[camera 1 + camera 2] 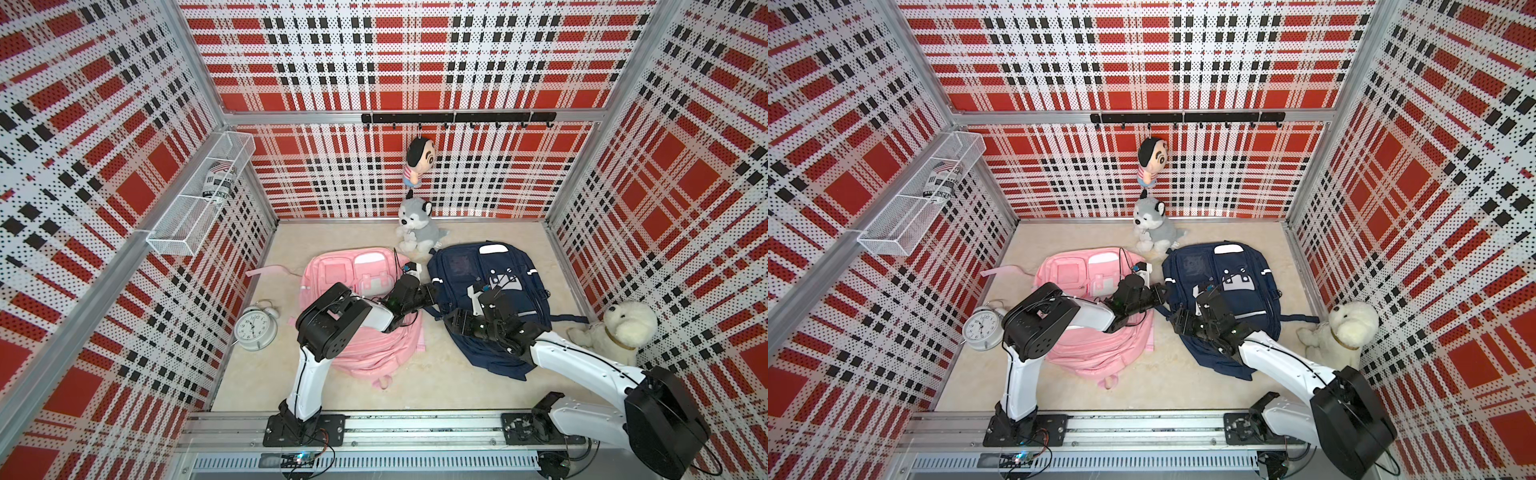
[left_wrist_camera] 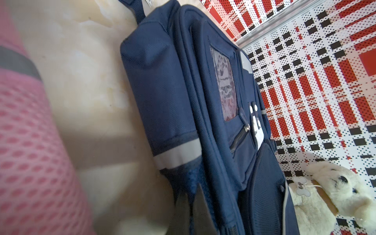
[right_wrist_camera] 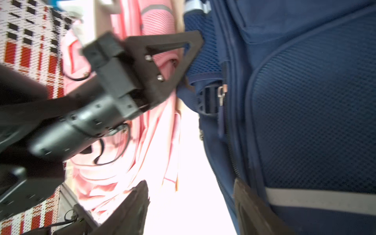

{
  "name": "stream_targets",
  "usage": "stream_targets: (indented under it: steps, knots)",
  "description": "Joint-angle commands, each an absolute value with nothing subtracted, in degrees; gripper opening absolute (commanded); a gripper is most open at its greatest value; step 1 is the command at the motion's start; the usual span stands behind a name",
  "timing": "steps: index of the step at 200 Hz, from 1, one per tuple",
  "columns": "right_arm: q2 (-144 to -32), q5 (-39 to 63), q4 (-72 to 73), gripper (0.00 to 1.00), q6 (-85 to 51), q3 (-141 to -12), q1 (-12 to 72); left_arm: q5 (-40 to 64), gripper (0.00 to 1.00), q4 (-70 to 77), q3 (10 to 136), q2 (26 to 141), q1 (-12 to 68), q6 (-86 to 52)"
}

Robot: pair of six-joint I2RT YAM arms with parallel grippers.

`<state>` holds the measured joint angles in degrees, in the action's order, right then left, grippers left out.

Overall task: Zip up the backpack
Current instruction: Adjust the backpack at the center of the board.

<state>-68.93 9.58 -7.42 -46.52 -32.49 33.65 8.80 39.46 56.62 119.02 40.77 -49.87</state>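
Observation:
A navy backpack (image 1: 528, 291) (image 1: 1258, 295) lies flat on the floor at right, with a pink backpack (image 1: 365, 353) beside it at left. My left gripper (image 1: 434, 286) (image 2: 192, 193) reaches across the pink one and is shut on the navy backpack's near side edge, by its mesh side pocket (image 3: 203, 50). A sliver of navy fabric shows between its fingers. A metal zipper pull (image 3: 220, 94) sits on the side seam just past that grip. My right gripper (image 1: 449, 318) (image 3: 193, 193) stands open. One finger is over the navy side and the other toward the pink bag.
A husky plush (image 1: 415, 226) sits at the back, touching the navy bag's corner. A white dog plush (image 1: 623, 324) is at the right wall and an alarm clock (image 1: 254, 326) left of the pink bag. A doll (image 1: 417, 160) hangs from the hook rail. A wire shelf (image 1: 199, 195) is on the left wall.

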Motion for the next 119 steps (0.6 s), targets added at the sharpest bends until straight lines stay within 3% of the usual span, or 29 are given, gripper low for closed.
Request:
stream_targets:
  steps: [1,119]
  knots:
    - [-71.04,9.26,-4.96,0.69,-47.41,-34.31,33.95,10.20,0.00,43.63,55.84,115.13,41.21,-50.09]
    - [-77.12,9.71,0.40,0.67,-49.40,-33.40,34.06,10.98,0.00,45.35,53.90,112.34,42.10,-51.29]
